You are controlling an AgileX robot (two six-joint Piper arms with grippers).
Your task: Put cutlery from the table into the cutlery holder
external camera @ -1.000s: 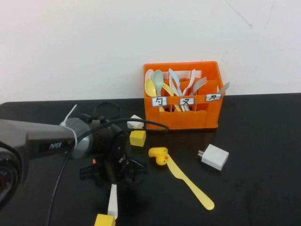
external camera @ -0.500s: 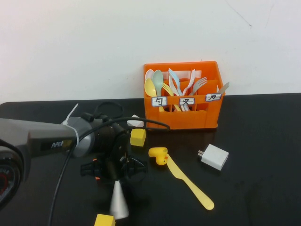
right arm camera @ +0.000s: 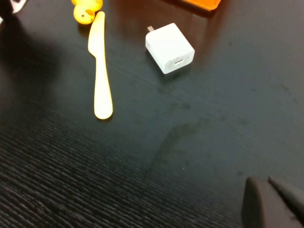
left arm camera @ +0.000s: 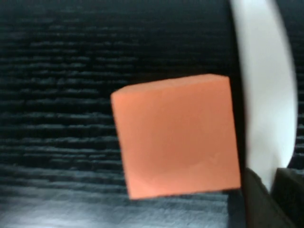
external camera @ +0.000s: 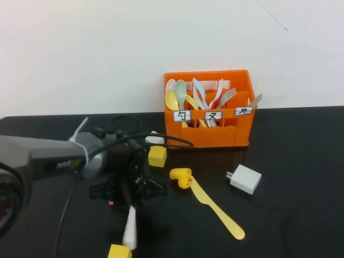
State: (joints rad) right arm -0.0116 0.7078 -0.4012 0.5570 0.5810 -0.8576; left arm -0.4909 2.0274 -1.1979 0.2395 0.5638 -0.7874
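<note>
My left gripper (external camera: 130,207) is low over the black table (external camera: 290,215) at the front left, shut on the white knife (external camera: 129,230). The knife's free end points toward the front edge. In the left wrist view the white knife (left arm camera: 263,85) runs between the dark fingers (left arm camera: 259,202). The yellow knife (external camera: 216,207) lies flat at the centre, one end by a yellow duck (external camera: 181,177); it also shows in the right wrist view (right arm camera: 99,66). The orange cutlery holder (external camera: 215,134) stands at the back with spoons and forks in it. My right gripper (right arm camera: 261,183) hovers over bare table, fingers together.
A white charger block (external camera: 244,179) lies right of the yellow knife. One yellow cube (external camera: 157,156) sits near the crate and another (external camera: 119,251) at the front edge. An orange cube (left arm camera: 178,135) lies right beside the held knife. A black cable loops over the left arm.
The white knife swung in the left gripper's grip and now lies narrow again. The gripper shifted slightly. The yellow knife, duck, charger and crate have not moved.
</note>
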